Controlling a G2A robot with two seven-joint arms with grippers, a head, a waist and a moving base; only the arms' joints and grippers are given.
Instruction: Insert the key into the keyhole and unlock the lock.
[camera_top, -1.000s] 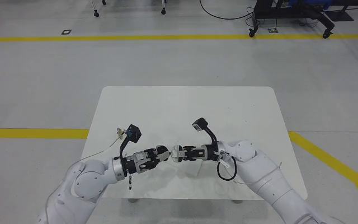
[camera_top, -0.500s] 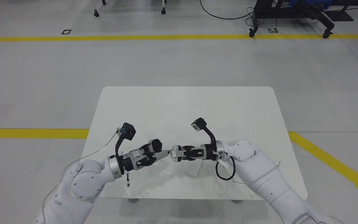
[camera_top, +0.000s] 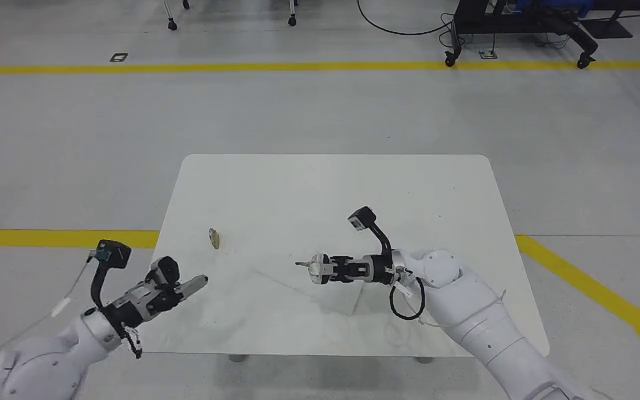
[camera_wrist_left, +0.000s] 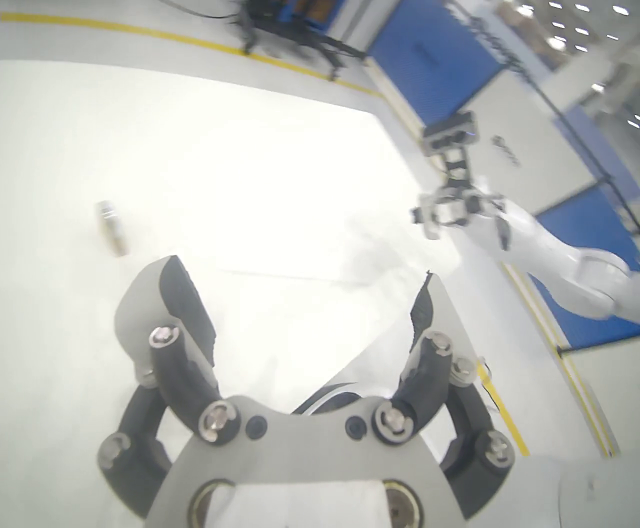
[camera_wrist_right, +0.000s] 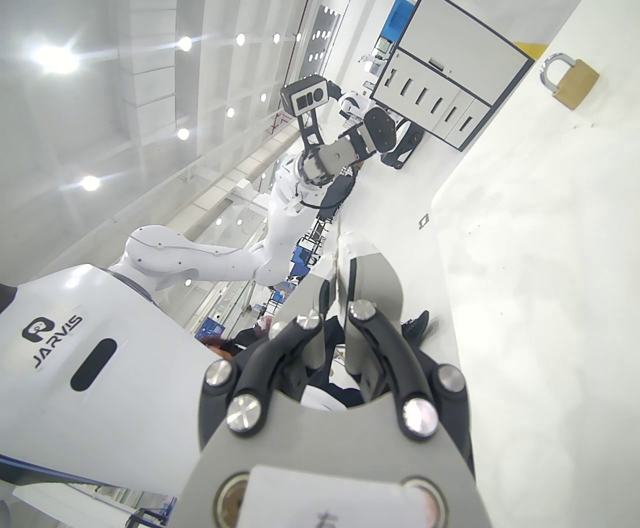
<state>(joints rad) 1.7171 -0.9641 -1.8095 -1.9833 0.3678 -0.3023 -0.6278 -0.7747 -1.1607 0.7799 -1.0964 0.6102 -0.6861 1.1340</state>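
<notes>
White table (camera_top: 400, 200) held the padlock (camera_top: 215, 238) at nine o'clock from the right gripper (camera_top: 311, 267), clamped on the key (camera_top: 299, 264). Left gripper (camera_wrist_left: 300, 280) hung spread and empty; it should steady the padlock, keyhole facing the key, before insertion.

Left tool (camera_wrist_left: 300, 272) spread, right tool (camera_wrist_right: 343, 250) closed.

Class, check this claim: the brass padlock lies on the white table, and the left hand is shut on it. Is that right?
Not quite. The brass padlock does lie on the white table, but the left hand is open and empty, clear of the padlock. The left wrist view shows this.
</notes>
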